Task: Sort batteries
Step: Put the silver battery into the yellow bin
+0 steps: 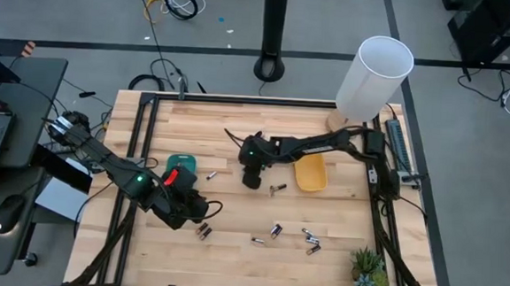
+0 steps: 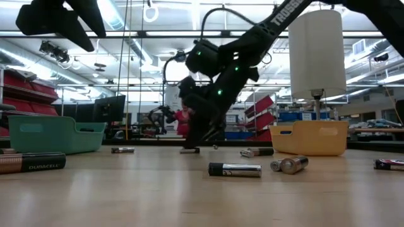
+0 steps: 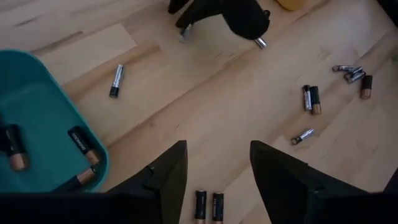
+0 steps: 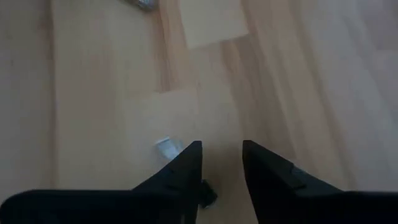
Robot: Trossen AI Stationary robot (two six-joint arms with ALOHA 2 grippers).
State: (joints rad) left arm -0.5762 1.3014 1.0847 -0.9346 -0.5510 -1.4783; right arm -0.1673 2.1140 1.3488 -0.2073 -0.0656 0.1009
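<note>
Several small batteries lie scattered on the wooden table: a pair (image 1: 203,231), one (image 1: 210,175) by the green tray (image 1: 183,162), one (image 1: 277,189) near the yellow tray (image 1: 310,173), and a cluster (image 1: 309,241) toward the near right. The green tray (image 3: 37,124) holds a few batteries (image 3: 82,143). My left gripper (image 3: 217,162) is open and hovers above the pair (image 3: 208,205). My right gripper (image 4: 222,155) is open with a narrow gap and sits low at the table's middle (image 1: 251,180). A small silver-ended battery (image 4: 165,147) shows beside one of its fingers, partly hidden under it. My right gripper points down at the table with one finger (image 4: 186,168) right against or over the small battery's silver end (image 4: 165,147). Whether the finger touches it, I cannot tell. The battery lies flat on the wood, its black end showing in the gap between the fingers.
A tall white cylinder lamp (image 1: 376,75) stands at the far right corner, and a small green plant (image 1: 369,270) stands at the near right corner. Black frame rails (image 1: 135,153) run along the table's sides. Bare wood lies in the near middle.
</note>
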